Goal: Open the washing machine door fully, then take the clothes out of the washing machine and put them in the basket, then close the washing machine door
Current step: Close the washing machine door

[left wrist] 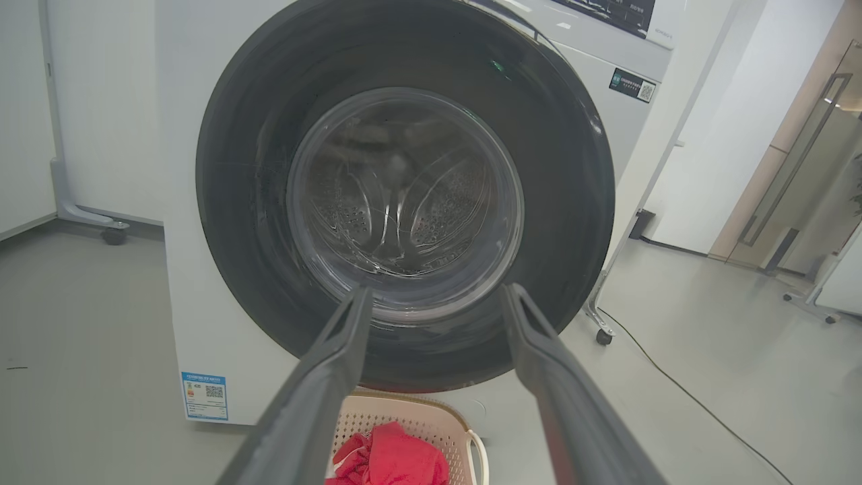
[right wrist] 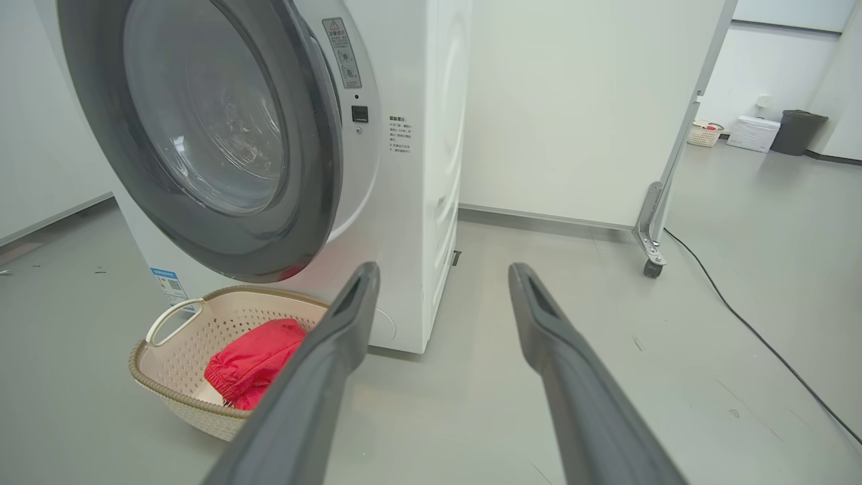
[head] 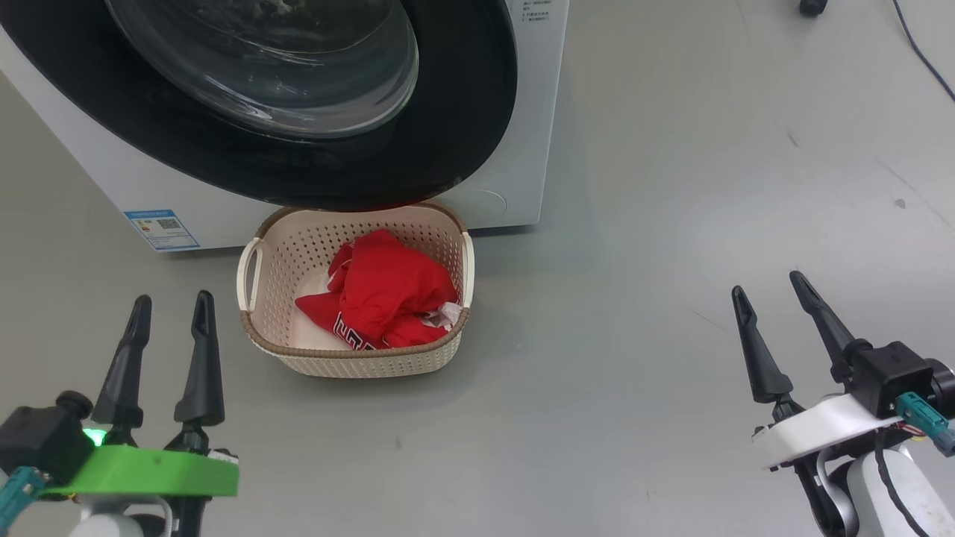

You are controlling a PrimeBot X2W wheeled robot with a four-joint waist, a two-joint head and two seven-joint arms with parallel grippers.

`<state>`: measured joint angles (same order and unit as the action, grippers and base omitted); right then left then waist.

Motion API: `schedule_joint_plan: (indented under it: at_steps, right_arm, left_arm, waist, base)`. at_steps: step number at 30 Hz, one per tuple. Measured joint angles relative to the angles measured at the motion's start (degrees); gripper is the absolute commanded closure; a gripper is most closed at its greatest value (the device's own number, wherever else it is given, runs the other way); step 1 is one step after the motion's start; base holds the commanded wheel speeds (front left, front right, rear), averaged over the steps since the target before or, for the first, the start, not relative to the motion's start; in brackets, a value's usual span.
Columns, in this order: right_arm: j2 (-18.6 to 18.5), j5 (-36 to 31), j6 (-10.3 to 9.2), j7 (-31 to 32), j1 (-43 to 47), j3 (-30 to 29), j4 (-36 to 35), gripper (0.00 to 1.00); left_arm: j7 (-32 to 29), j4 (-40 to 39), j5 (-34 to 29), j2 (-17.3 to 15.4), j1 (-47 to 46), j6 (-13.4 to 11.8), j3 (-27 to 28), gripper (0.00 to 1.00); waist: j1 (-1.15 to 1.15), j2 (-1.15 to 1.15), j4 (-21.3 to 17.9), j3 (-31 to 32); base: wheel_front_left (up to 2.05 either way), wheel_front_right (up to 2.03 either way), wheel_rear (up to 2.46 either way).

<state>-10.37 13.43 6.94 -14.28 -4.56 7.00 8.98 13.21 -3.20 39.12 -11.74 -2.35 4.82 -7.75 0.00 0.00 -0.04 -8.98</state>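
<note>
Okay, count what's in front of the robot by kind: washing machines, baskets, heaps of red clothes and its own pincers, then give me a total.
Washing machine: 1
Basket: 1
Heap of red clothes, lying in the basket: 1
Pincers: 2, the left pincer and the right pincer, both open and holding nothing
Total: 5

Floor [right wrist: 741, 377] — smooth grey, matt, lightly scuffed, evenly lit. White partition panel [right wrist: 572, 101] with a grey strip along its foot and a metal leg on a caster [right wrist: 652, 267] at its edge. Black cable [right wrist: 754, 330] trailing across the floor beside that caster. Far wall [right wrist: 774, 67] — white; against it a dark bin [right wrist: 798, 131], white box [right wrist: 753, 133] and small pale hamper [right wrist: 705, 133]. Glass door [left wrist: 794, 155] with a long handle.
</note>
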Motion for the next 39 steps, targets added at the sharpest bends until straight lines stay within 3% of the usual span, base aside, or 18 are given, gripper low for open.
schedule_joint_plan:
  at_steps: [8,12,21,39]
  right_arm:
    - [0.6,-0.4,-0.55,0.0,2.4,0.1,0.1,0.00]
    - [1.1,-0.4,-0.60,0.0,4.0,0.5,0.4,0.00]
    - [1.5,-0.4,-1.59,0.0,5.8,0.4,0.5,0.00]
    - [2.6,-0.4,-2.13,0.0,7.1,0.5,-0.3,0.00]
  left_arm:
    - [0.0,2.8,-9.9,0.0,4.6,-7.4,-2.5,0.00]
    - [0.1,3.1,-11.5,1.1,6.2,-9.4,-3.6,0.00]
    - [0.5,4.2,-12.3,3.7,8.1,-10.2,-4.0,0.00]
    - [0.5,4.5,-14.0,5.1,8.7,-10.9,-3.9,0.00]
  waist:
    - [0.00,0.00,0.2,2.4]
    - [0.00,0.00,0.2,3.3]
    - [0.00,0.00,-0.3,4.5]
    - [0.00,0.00,-0.2,5.0]
  base:
    - [0.00,0.00,0.00]
    - [0.00,0.00,0.00]
    - [0.00,0.00,0.00]
    - [0.00,0.00,0.00]
